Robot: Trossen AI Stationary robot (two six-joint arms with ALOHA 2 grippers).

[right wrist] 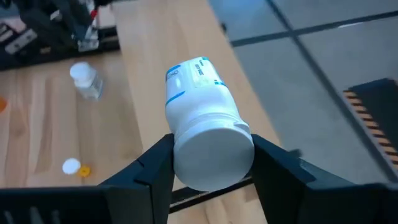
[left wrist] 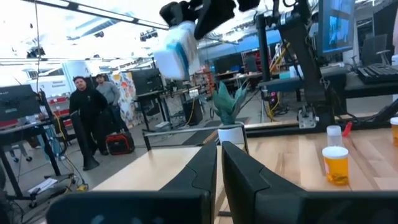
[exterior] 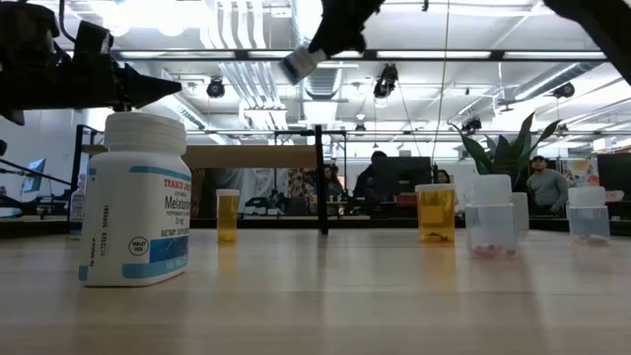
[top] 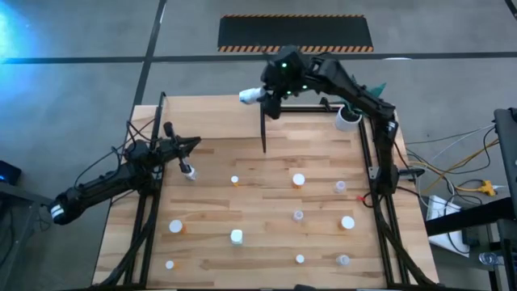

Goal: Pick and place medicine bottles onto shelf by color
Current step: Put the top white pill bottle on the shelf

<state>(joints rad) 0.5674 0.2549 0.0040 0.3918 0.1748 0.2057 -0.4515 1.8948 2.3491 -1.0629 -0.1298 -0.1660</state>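
My right gripper (top: 266, 95) is shut on a white medicine bottle (right wrist: 202, 124) with a white cap. It holds it high in the air over the far part of the table, above the wooden shelf (exterior: 261, 156) and near its dark divider (top: 263, 125). The bottle also shows in the high view (top: 249, 97) and the low view (exterior: 299, 64). My left gripper (top: 192, 145) is shut and empty, raised over the table's left side; a clear bottle (top: 190, 172) stands just near of it. Several orange, white and clear bottles stand on the tabletop, among them a white one (top: 236, 236). My right gripper pinches the white bottle at its cap end (right wrist: 214, 152) between its two fingers (right wrist: 155, 165), one on each side. The fingers point toward the table's left, slanting down, and the bottle lies along them, its bottom pointing away. It is tilted and lifted clear of shelf and table.
A white pot with a green plant (top: 349, 117) stands at the far right by the right arm's frame. Black frame rails run along the table's left (top: 149, 202) and right (top: 380, 186) sides. People stand in the room beyond the table.
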